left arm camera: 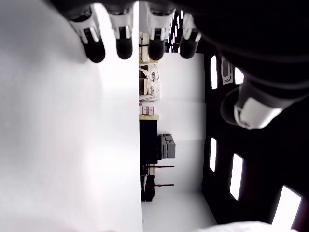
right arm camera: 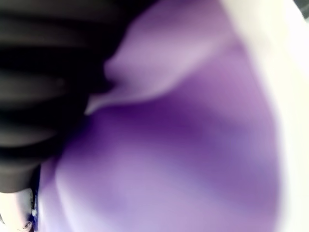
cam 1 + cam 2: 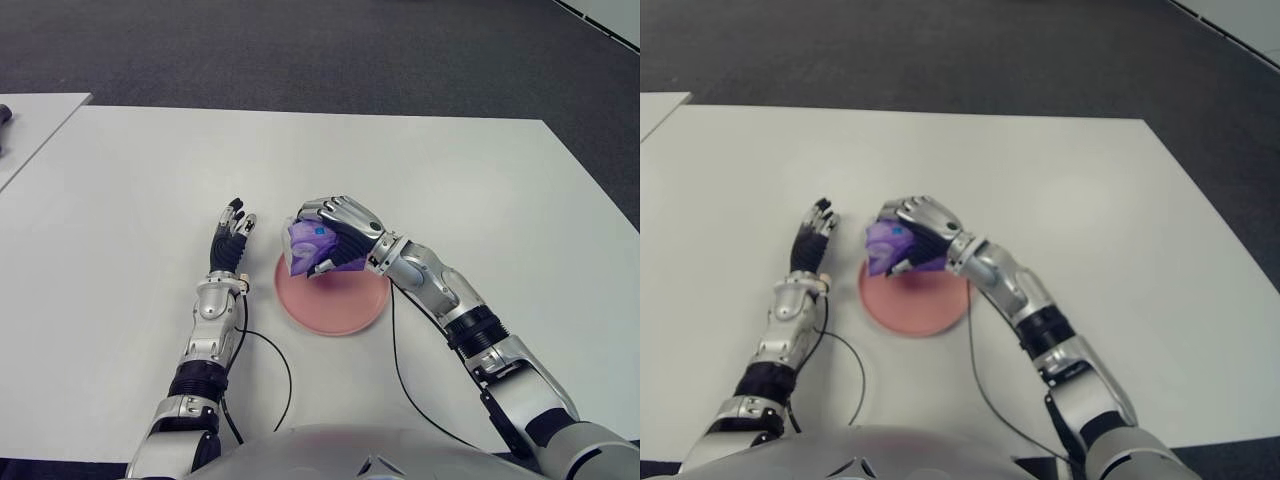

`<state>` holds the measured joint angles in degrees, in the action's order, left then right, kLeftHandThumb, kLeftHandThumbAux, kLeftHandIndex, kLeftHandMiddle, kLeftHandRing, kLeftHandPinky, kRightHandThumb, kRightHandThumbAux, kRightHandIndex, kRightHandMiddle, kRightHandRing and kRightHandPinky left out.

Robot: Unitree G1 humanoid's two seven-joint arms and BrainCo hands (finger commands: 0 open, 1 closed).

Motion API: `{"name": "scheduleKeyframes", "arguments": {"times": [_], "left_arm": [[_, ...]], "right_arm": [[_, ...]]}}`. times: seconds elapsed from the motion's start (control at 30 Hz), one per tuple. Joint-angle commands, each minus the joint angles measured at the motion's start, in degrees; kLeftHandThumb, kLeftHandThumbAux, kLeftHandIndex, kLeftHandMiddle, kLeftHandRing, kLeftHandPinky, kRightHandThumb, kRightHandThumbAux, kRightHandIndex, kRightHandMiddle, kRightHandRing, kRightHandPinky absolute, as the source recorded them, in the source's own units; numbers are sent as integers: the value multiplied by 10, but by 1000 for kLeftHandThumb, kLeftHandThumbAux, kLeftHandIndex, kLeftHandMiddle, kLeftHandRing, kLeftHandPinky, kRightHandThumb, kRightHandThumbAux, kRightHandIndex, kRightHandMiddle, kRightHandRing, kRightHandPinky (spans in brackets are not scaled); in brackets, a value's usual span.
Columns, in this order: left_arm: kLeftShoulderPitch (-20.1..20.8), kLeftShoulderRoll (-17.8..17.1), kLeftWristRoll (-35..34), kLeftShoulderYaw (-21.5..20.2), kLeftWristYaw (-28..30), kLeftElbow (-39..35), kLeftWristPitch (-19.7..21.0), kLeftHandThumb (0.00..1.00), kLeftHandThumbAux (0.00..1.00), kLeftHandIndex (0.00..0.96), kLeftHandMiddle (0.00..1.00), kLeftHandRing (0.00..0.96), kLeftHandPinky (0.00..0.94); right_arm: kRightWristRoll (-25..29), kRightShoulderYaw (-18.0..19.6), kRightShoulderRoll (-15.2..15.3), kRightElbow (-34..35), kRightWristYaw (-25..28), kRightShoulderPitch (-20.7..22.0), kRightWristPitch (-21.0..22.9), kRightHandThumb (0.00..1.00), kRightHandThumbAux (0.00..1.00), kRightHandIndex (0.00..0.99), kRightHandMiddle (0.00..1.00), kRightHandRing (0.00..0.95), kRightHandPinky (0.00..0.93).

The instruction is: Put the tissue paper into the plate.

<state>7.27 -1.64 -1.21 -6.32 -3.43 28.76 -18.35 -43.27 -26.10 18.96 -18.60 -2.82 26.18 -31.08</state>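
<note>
We see the right hand [image 3: 335,235] gripping the purple tissue pack [image 3: 306,247] over the plate's [image 3: 335,308] far rim; left hand [image 3: 231,238] open beside it.

One tissue pack [image 3: 308,245], one plate [image 3: 335,305]

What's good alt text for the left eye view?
The right robot hand grips a purple tissue pack over the far edge of a pink plate on a white table. The left robot hand, fingers open, shows left of the plate.

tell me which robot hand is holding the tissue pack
The right robot hand, curled around the purple tissue pack over the pink plate. The left robot hand is open and empty.
</note>
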Motion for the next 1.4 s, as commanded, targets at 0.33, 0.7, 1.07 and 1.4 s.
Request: {"name": "scheduleKeyframes", "arguments": {"times": [0.33,0.7,1.07,1.4], "left_arm": [[-5,-2,-4,-3,4,13,12,0,494,0,0,0,0],[-3,-2,-6,-3,6,11,13,0,513,0,0,0,0],[-4,-3,-4,-2,4,13,7,0,502,0,0,0,0],[-4,-4,-3,-2,2,9,14,0,503,0,0,0,0]], "right_arm": [[-9,-9,-4,-56,-35,23,-11,953,658,380,500,535,797],[13,-11,3,-65,6,26,-17,953,659,380,498,528,799],[72,-15,43,-46,146,33,-34,742,560,277,388,374,405],[89,-45,97,-24,289,56,-60,418,458,40,50,36,31]]}}
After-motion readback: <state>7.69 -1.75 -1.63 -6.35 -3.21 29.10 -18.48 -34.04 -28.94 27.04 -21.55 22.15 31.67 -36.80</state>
